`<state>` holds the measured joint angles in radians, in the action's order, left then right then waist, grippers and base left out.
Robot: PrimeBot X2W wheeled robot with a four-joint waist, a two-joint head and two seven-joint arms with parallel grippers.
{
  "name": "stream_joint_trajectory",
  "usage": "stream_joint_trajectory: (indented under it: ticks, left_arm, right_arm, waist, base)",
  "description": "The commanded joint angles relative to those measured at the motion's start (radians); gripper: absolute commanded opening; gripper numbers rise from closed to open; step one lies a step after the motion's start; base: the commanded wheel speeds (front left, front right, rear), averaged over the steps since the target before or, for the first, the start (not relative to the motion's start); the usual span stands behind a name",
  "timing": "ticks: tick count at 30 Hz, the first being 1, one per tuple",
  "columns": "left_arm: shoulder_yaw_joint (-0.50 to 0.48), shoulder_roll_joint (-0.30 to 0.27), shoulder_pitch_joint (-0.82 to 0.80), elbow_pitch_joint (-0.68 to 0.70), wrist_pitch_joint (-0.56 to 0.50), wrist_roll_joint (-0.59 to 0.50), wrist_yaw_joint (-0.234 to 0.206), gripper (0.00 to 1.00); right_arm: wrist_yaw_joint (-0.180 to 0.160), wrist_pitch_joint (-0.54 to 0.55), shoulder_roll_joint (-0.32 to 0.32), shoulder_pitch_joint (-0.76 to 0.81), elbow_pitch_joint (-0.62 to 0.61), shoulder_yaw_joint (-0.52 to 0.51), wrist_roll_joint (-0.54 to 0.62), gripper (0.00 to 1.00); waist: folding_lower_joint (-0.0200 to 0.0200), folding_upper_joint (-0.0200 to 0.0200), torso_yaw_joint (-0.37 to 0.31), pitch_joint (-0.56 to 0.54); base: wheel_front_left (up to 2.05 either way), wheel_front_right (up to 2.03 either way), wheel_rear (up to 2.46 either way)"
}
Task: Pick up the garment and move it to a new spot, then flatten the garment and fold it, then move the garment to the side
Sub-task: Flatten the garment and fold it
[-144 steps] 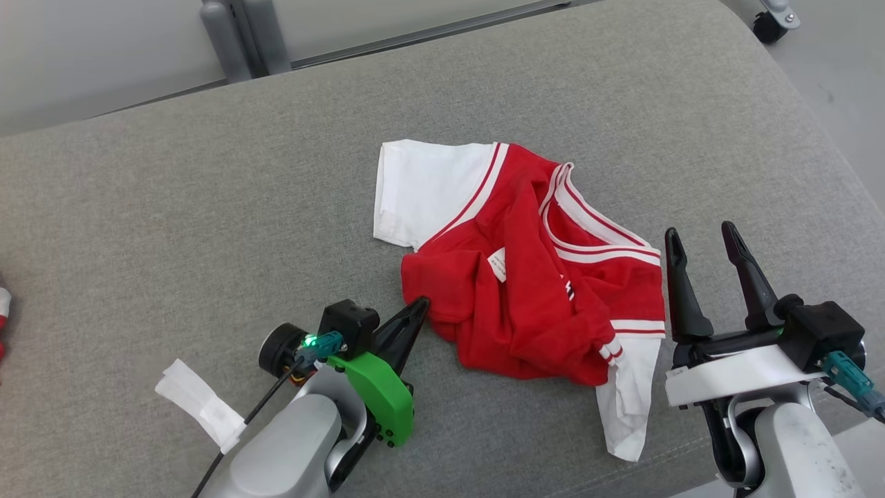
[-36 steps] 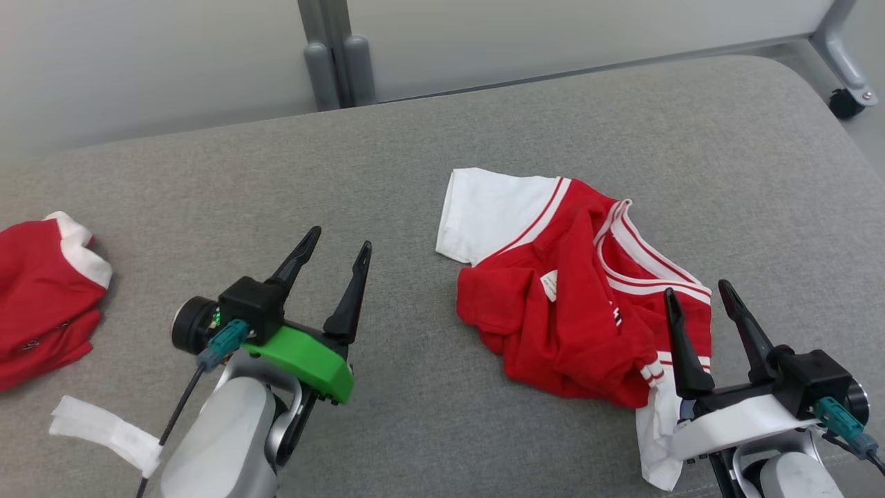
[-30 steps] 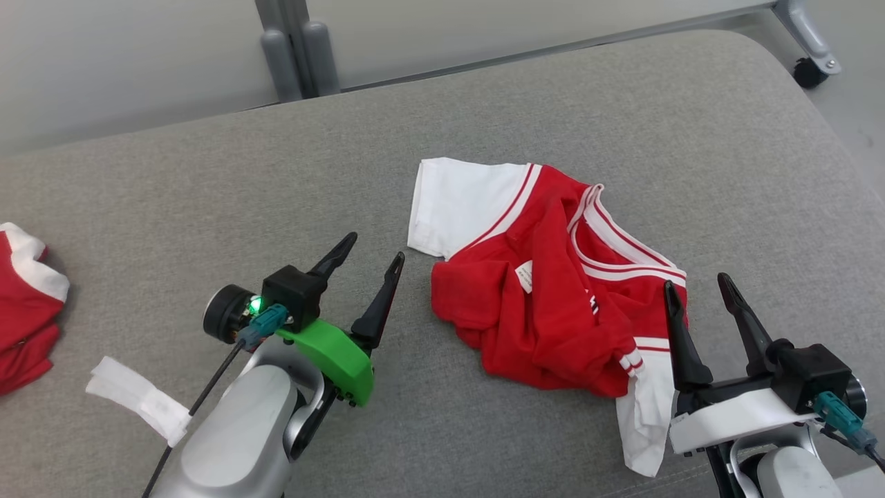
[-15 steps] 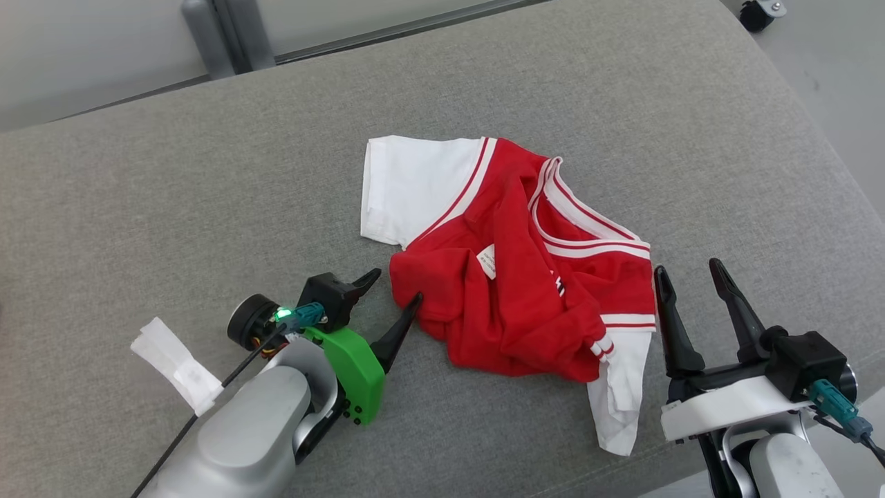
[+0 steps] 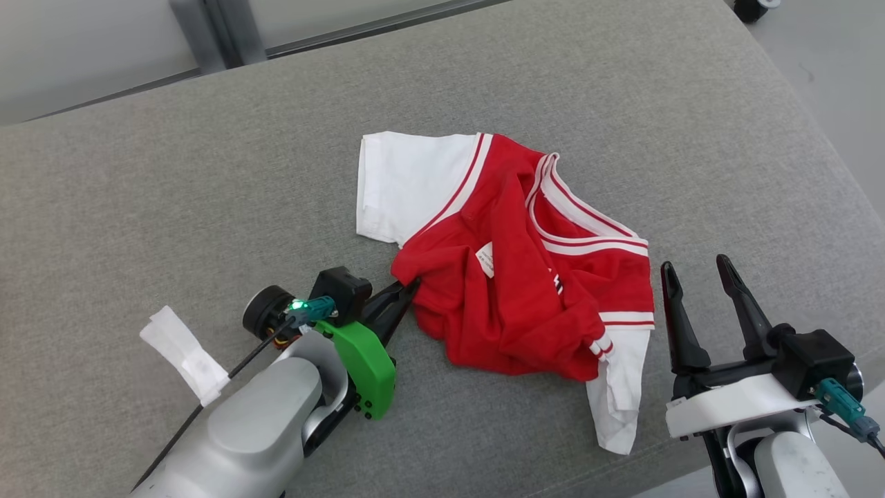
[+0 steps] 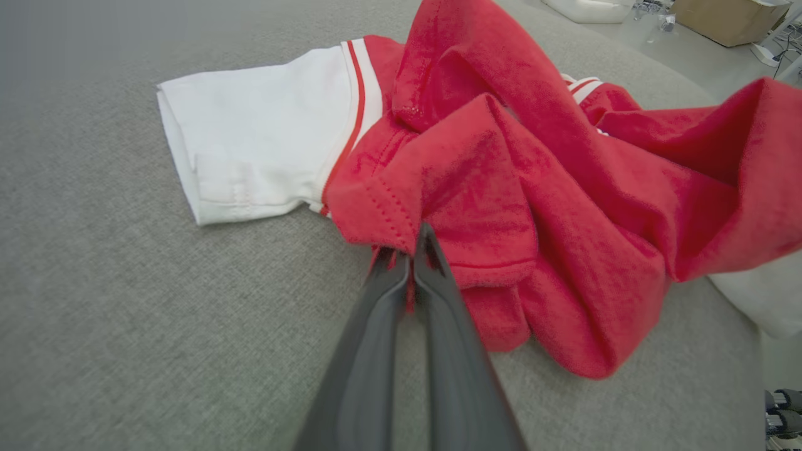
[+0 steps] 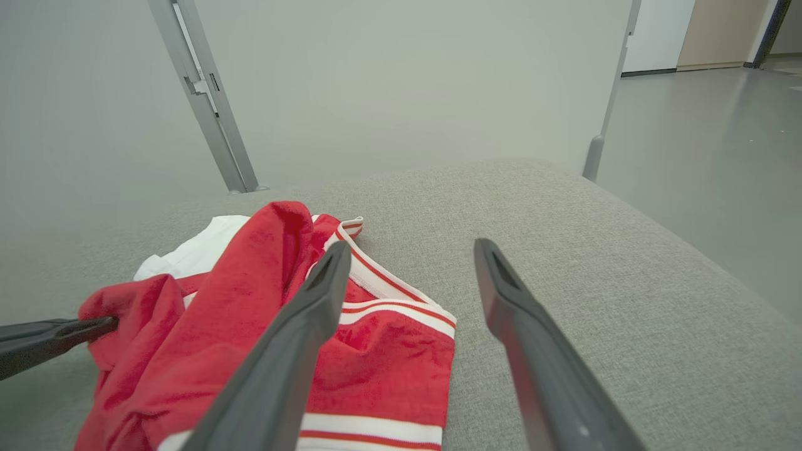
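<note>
Finding the left end effector (image 5: 408,287) clenched on the crumpled jersey (image 5: 525,277), right end effector (image 5: 695,263) released, we judge moving, flattening, folding all outstanding.

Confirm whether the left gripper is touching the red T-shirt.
Touching. The left wrist view shows the left gripper shut on the edge of the red T-shirt, with red fabric pinched between its two fingertips.

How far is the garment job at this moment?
Done: nothing; the red and white shirt lies crumpled on the grey cushion. In hand: left pincer shut on its red edge; right pincer open. Left: lifting, moving, flattening, folding, setting aside.
</note>
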<state>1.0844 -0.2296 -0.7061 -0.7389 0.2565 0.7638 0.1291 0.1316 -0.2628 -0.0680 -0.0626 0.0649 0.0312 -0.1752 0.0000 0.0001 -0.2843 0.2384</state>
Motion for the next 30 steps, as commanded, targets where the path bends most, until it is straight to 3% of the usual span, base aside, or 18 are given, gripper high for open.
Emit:
stream_joint_trajectory:
  ticks: [1,7,16,24,30]
  left_arm:
    - [-0.013,-0.007,-0.014,0.005,0.007,0.013,0.003,0.00]
    - [-0.130,-0.035,0.018,0.083,0.009,-0.023,-0.014,0.00]
    - [-0.296,-0.129,0.143,0.230,0.009,-0.079,-0.072,0.00]
    - [-0.421,-0.225,0.314,0.352,0.009,-0.070,-0.141,0.00]
    - [-0.502,-0.260,0.447,0.415,0.009,-0.056,-0.193,0.00]
  right_arm:
    - [-0.002,-0.003,0.002,0.014,0.000,-0.002,0.004,1.00]
    - [-0.002,-0.003,-0.007,0.028,-0.001,-0.014,0.007,1.00]
    - [-0.002,-0.003,-0.017,0.049,0.008,-0.008,0.011,1.00]
    - [-0.002,-0.003,-0.016,0.066,0.011,-0.010,0.012,1.00]
    - [-0.002,-0.003,-0.019,0.072,0.013,-0.008,0.013,1.00]
  waist:
    - [0.0000,-0.0001,0.022,-0.014]
    - [0.0000,-0.0001,0.108,-0.051]
    - [0.0000,-0.0001,0.244,-0.113]
    - [0.0000,-0.0001,0.307,-0.139]
    - [0.0000,-0.0001,0.326,-0.136]
  base:
    - [0.00,0.00,0.00]
    - [0.00,0.00,0.00]
    - [0.00,0.00,0.00]
    - [0.00,0.00,0.00]
    - [0.00,0.00,0.00]
